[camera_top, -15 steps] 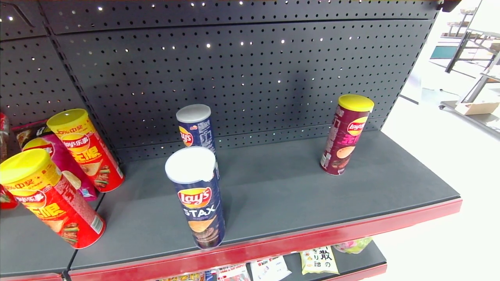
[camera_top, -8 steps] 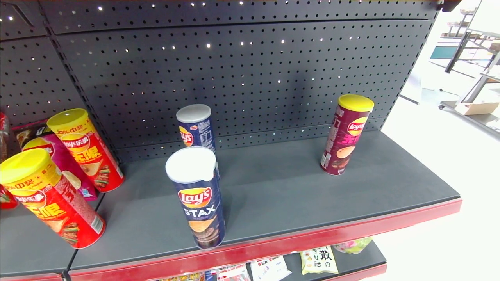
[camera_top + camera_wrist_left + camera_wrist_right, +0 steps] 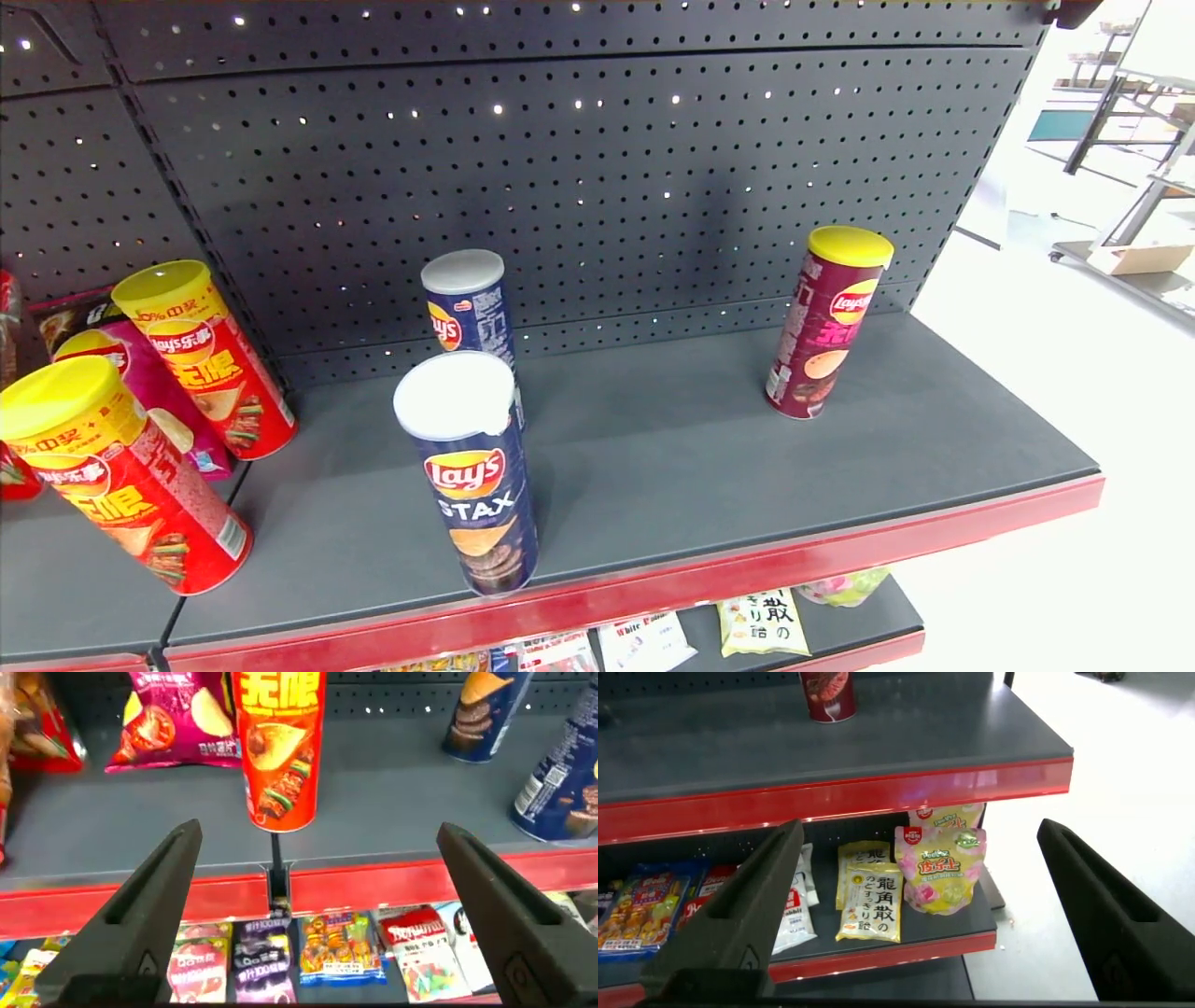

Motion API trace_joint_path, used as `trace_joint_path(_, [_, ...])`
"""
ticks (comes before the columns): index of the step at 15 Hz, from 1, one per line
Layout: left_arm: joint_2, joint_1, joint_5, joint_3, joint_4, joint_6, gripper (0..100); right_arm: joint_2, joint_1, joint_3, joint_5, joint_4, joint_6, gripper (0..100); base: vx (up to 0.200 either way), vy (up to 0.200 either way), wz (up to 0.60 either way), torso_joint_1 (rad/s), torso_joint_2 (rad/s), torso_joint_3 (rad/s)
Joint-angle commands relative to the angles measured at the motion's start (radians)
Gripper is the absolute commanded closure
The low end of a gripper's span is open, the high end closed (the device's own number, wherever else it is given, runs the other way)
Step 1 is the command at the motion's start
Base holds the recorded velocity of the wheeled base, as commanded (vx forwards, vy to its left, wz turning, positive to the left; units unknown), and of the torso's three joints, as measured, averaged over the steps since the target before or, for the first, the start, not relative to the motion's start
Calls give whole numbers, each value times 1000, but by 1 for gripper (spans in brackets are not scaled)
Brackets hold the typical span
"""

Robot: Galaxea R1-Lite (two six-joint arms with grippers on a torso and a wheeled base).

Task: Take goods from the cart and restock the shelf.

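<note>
The left gripper [image 3: 320, 831] is held out low, facing the red front edge [image 3: 374, 873] of the shelf [image 3: 709, 467]. Its two dark fingers [image 3: 140, 915] are spread wide apart, and it holds nothing. The right gripper [image 3: 921, 826] is held low too, facing the same shelf. Its fingers [image 3: 738, 915] are also wide apart, with nothing between them.

The shelf runs across the middle of the head view. A near blue can [image 3: 471, 476] with a white lid stands just left of the middle, close to the front edge. Its label has a red and yellow round badge, big white letters and a picture of chips. A far blue can [image 3: 467, 303] stands right behind it. A dark red can [image 3: 826, 322] with a yellow lid stands alone on the right. At the left are two bright red cans [image 3: 210, 359] [image 3: 112, 476] with yellow lids and yellow writing. A pink bag [image 3: 140, 373] sits between them.

Snack packets [image 3: 761, 621] lie on the lower shelf [image 3: 896, 952], some with printed words.
</note>
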Motion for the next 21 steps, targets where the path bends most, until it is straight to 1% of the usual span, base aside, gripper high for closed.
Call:
trace_joint_path(1, [1,0,0,2,0,0,0,1,1,0,0,0,-2,0,0,0,600,-2,-7,2])
trace_joint_path(5, [1,0,0,2,0,0,0,1,1,0,0,0,-2,0,0,0,600,5,5,0])
trace_joint_path(13, [1,1,0,2,0,0,0,1,0,0,0,-2,-3,0,0,0,0,0,0,0])
trace_joint_path(14, [1,1,0,2,0,0,0,5,1,-15,11,-6,0,0,0,0,0,0,0,0])
trace_joint_path(15, [1,0,0,2,0,0,0,74,14,-120,27,0,8,0,0,0,0,0,0,0])
trace_joint_path(16, [1,0,0,2,-2,0,0,335,20,-348,31,-5,84,0,0,0,0,0,0,0])
trace_joint_path(17, [1,1,0,2,0,0,0,487,29,-491,38,2,115,0,0,0,0,0,0,0])
trace_joint_path(18, [1,1,0,2,0,0,0,538,32,-531,44,8,103,0,0,0,0,0,0,0])
trace_joint_path(19, [1,1,0,2,0,0,0,667,46,-555,80,8,25,0,0,0,0,0,0,0])
trace_joint_path(20, [1,0,0,2,-2,0,0,769,60,-546,87,3,-14,0,0,0,0,0,0,0])
trace_joint_path(21, [1,0,0,2,0,0,0,838,61,-538,87,3,-15,0,0,0,0,0,0,0])
